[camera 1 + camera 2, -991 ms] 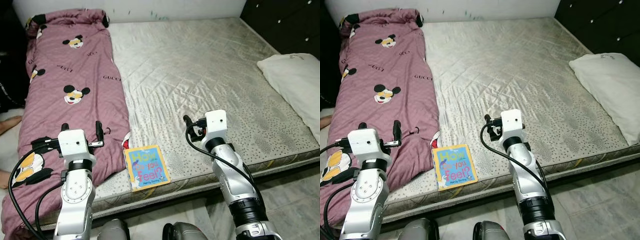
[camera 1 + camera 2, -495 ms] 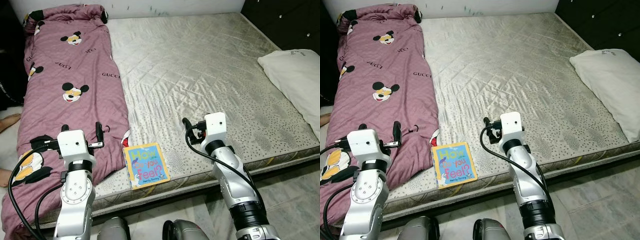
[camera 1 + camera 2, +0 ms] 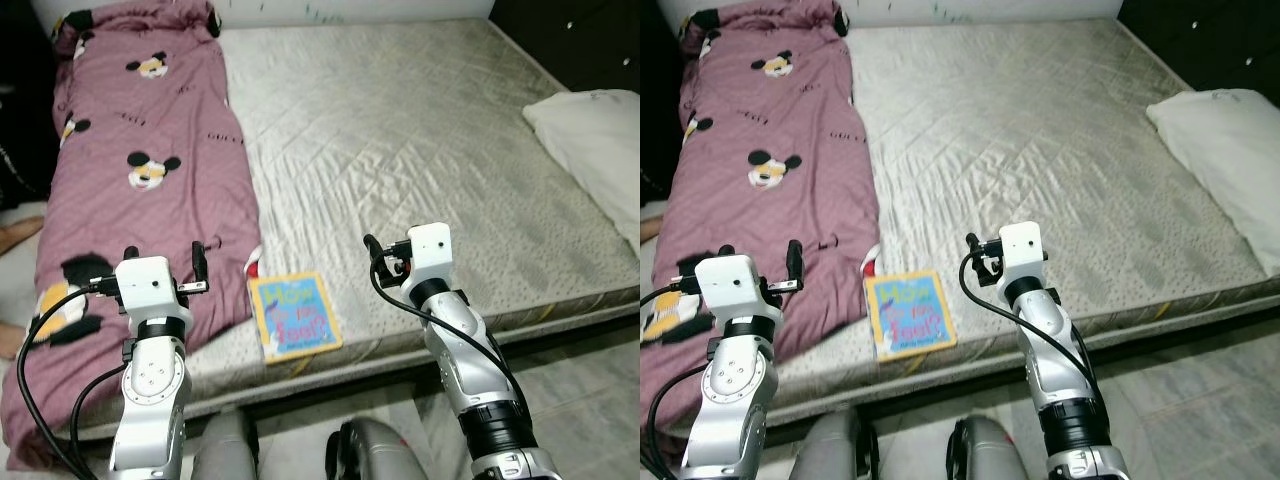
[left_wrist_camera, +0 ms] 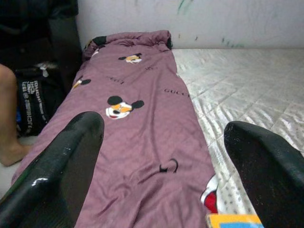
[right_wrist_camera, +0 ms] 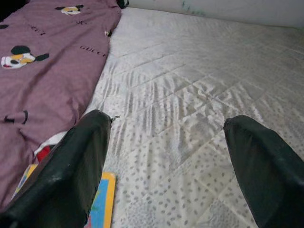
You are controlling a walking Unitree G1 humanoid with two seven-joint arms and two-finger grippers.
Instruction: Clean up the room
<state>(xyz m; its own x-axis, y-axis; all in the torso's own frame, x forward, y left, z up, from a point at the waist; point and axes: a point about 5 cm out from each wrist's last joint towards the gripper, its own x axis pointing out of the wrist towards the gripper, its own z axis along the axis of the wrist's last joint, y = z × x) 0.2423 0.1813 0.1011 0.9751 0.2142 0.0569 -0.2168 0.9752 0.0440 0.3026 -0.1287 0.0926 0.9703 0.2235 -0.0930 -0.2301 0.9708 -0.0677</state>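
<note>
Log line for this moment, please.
left claw: open, over blanket | right claw: open, over mattress | book: near edge, untouched

Your left arm rises at about 7 o'clock in the head view, forearm upright, wrist bent forward. Its left gripper (image 4: 161, 171) points toward 12 o'clock, fingers (image 4: 61, 166) spread wide, holding nothing. Your right arm stands at 5 o'clock, leaning inward; the right gripper (image 5: 166, 166) also faces 12 o'clock, fingers (image 5: 259, 166) parted and empty
</note>
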